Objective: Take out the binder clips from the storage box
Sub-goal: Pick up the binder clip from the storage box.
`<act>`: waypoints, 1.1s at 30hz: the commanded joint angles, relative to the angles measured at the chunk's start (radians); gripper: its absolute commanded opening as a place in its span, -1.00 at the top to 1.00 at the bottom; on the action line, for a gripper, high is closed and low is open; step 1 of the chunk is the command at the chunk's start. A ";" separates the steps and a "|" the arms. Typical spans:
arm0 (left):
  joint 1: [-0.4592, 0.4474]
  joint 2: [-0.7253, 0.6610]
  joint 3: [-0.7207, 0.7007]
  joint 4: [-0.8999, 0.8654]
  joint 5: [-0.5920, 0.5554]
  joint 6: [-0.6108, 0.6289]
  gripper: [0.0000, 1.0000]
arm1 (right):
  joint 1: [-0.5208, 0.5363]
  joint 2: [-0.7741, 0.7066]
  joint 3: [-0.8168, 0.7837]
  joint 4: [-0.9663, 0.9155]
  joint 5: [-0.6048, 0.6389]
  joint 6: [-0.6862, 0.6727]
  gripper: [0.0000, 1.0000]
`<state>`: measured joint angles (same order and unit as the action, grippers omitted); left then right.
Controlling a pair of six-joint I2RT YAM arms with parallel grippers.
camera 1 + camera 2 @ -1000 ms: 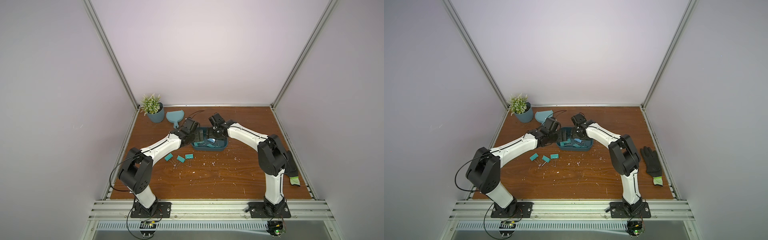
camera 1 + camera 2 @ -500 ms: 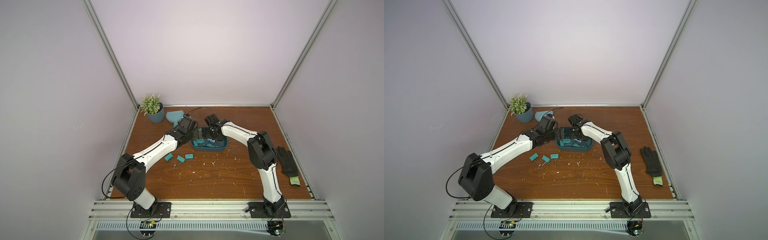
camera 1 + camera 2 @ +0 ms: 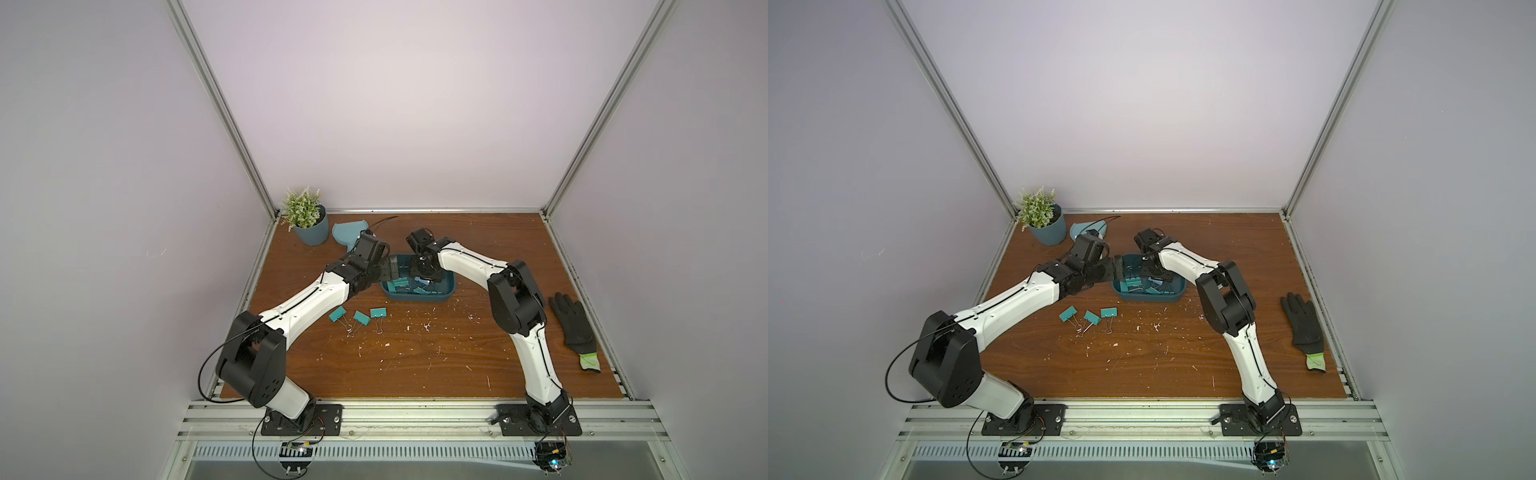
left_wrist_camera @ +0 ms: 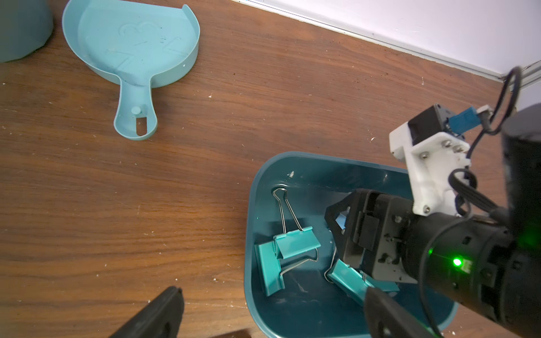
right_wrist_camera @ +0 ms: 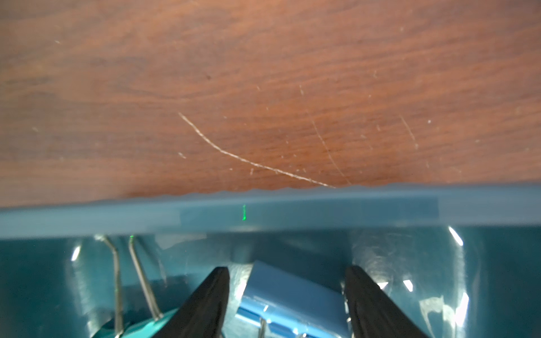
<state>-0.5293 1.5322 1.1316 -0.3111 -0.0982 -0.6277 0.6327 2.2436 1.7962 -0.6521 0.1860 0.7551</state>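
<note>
Right tool (image 5: 287,270) open, straddling the light blue clip (image 5: 289,295) in the storage box (image 4: 252,204); left tool (image 4: 272,289) wide open at the box's end. The binder clips (image 4: 295,243) look light, stiff, slick: pinch the flat body, not the wire loops.

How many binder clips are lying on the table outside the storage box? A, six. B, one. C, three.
C: three teal binder clips lie side by side on the wooden table in front of the storage box, seen in both top views.
</note>
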 commanded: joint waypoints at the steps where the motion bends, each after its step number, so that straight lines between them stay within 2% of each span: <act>1: 0.012 -0.023 -0.009 0.001 0.002 0.017 -0.99 | -0.004 -0.003 0.028 -0.026 0.015 0.014 -0.15; 3: 0.014 -0.025 -0.012 0.000 0.002 0.017 -0.99 | -0.004 -0.008 0.028 -0.024 0.019 0.013 -0.07; 15: 0.017 -0.060 -0.017 -0.008 -0.014 0.019 -1.00 | 0.002 -0.094 0.064 -0.039 0.108 -0.068 -0.08; 24: 0.019 -0.145 -0.052 -0.011 -0.055 0.012 -1.00 | 0.047 -0.267 -0.072 0.050 0.146 -0.166 -0.07; 33: 0.020 -0.293 -0.132 -0.018 -0.099 -0.009 -0.99 | 0.186 -0.405 -0.205 0.062 0.190 -0.196 -0.07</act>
<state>-0.5198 1.2816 1.0183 -0.3134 -0.1616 -0.6285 0.7792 1.8950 1.6299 -0.6014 0.3450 0.5850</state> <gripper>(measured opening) 0.997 0.536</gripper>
